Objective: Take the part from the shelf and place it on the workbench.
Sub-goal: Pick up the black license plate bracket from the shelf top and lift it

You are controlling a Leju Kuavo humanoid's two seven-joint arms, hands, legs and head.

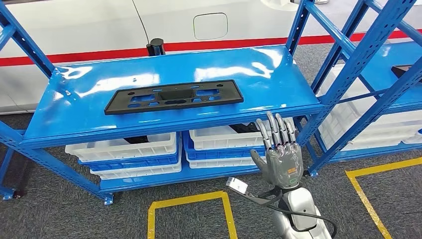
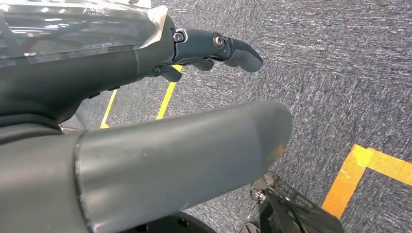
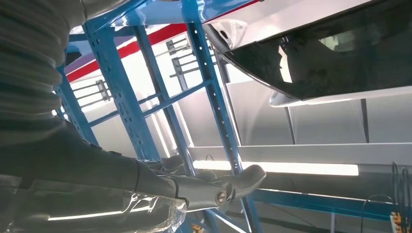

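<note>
The part (image 1: 174, 97), a flat black plastic bracket with several cut-outs, lies lengthwise on the top board of the blue shelf (image 1: 74, 122). My right hand (image 1: 280, 152) is raised in front of the shelf's front edge, to the right of the part and lower than it. Its fingers are straight, spread and pointing up, and it holds nothing. In the right wrist view the same hand (image 3: 209, 187) stretches out empty beside a blue shelf post (image 3: 214, 92). My left hand (image 2: 214, 48) hangs over the grey carpet with its fingers extended and nothing in it.
White and blue bins (image 1: 124, 147) fill the shelf's lower board. A second blue rack (image 1: 368, 55) stands at the right with another black piece (image 1: 405, 69) on it. Yellow tape (image 1: 189, 201) marks the grey floor. A white car body (image 1: 99, 25) stands behind the shelf.
</note>
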